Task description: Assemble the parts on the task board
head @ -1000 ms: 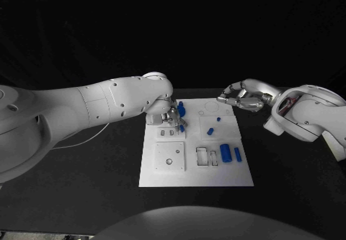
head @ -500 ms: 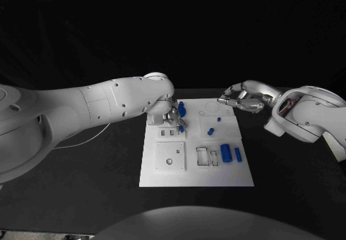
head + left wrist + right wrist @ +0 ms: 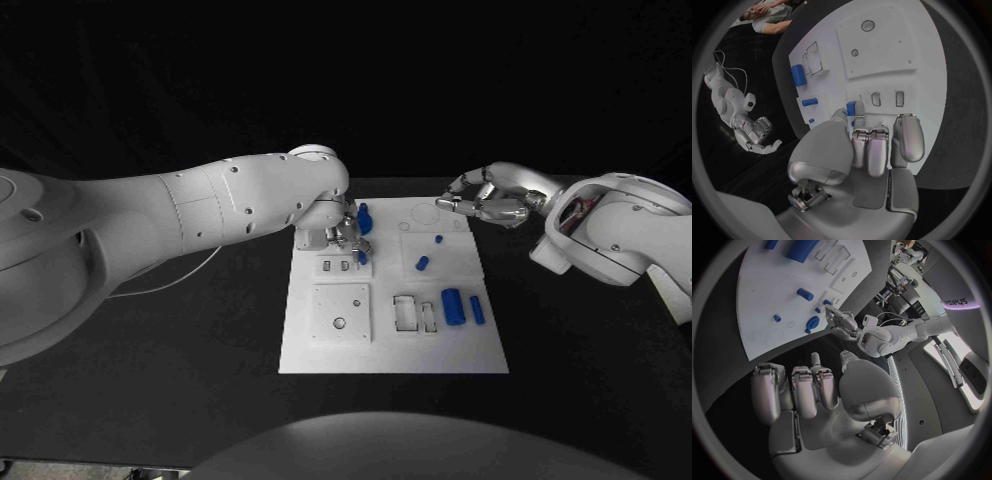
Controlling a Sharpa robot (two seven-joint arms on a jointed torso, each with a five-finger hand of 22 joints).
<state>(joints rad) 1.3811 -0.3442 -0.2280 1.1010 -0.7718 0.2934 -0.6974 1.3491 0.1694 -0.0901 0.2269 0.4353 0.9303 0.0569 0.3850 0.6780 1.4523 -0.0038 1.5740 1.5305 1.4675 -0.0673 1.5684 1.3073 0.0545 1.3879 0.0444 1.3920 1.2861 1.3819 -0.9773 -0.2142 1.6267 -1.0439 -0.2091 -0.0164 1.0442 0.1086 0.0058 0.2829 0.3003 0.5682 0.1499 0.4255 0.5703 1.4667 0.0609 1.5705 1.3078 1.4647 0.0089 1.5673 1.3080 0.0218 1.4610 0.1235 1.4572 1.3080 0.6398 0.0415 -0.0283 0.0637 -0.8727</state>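
The white task board (image 3: 389, 350) lies in the middle of the table. My left hand (image 3: 343, 237) hovers over its far left part and pinches a small blue part (image 3: 851, 107) between thumb and fingers, right by two small slots (image 3: 887, 98). A round, flat blue part (image 3: 362, 213) lies just behind that hand. On the board lie a blue cylinder (image 3: 451, 305), a thin blue bar (image 3: 476, 309), a short blue piece (image 3: 421, 263) and a tiny blue peg (image 3: 437, 238). My right hand (image 3: 483, 205) hangs at the board's far right corner, fingers curled in, holding nothing.
A square plate with a hole (image 3: 340, 313) and two rectangular pockets (image 3: 414, 314) sit in the board's near half. Circular outlines (image 3: 421, 212) mark its far right area. Black table (image 3: 173, 340) surrounds the board on both sides.
The right hand has shifted a little at the board's far right corner. The left hand stays almost still over the small slots with the blue part.
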